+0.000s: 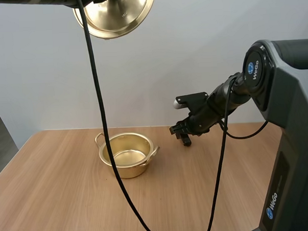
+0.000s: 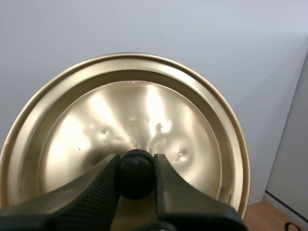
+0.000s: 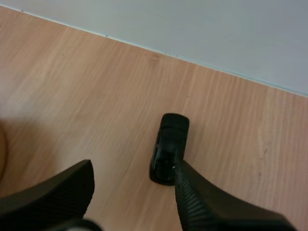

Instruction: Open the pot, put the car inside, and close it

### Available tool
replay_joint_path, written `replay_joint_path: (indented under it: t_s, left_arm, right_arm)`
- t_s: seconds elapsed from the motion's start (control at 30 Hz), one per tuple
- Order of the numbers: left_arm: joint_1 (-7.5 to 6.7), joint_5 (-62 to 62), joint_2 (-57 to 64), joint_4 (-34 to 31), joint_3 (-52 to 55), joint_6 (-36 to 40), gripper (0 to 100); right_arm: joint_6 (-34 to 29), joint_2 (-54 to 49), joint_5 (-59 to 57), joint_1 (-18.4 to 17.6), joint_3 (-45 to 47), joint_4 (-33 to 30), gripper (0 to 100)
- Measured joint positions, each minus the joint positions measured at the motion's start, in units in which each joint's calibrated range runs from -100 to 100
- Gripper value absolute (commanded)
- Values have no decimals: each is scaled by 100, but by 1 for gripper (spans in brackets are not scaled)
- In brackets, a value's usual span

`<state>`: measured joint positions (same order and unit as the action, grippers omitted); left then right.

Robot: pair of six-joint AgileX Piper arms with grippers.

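A golden pot stands open and empty on the wooden table. Its golden lid hangs high above the table's back left, tilted. My left gripper is shut on the lid's black knob, with the lid's top face spreading beyond it. A small black toy car lies on the table by the back edge. My right gripper hovers open just above the car, one finger right beside it. In the high view the right gripper sits to the right of the pot.
A pale wall runs along the table's back edge. My right arm's grey base rises at the table's front right. Bare wood lies in front of the pot and to its left.
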<state>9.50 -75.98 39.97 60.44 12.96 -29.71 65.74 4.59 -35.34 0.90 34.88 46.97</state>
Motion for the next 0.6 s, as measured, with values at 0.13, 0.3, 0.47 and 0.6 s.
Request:
replay_joint_path:
  t_s: [0.13,0.3,0.47,0.6]
  left_arm:
    - [0,-130,0,0,0,0,0]
    - [0,-150,0,0,0,0,0]
    - [0,-381,27,0,0,0,0]
    - [0,-388,28,10,0,0,0]
  right_arm:
    - [107,222,762,-48,-55,-12,82]
    - [107,602,1016,-66,-214,-1,76]
    - [107,1013,963,-66,-500,-1,0]
    - [102,926,808,-66,-500,15,0]
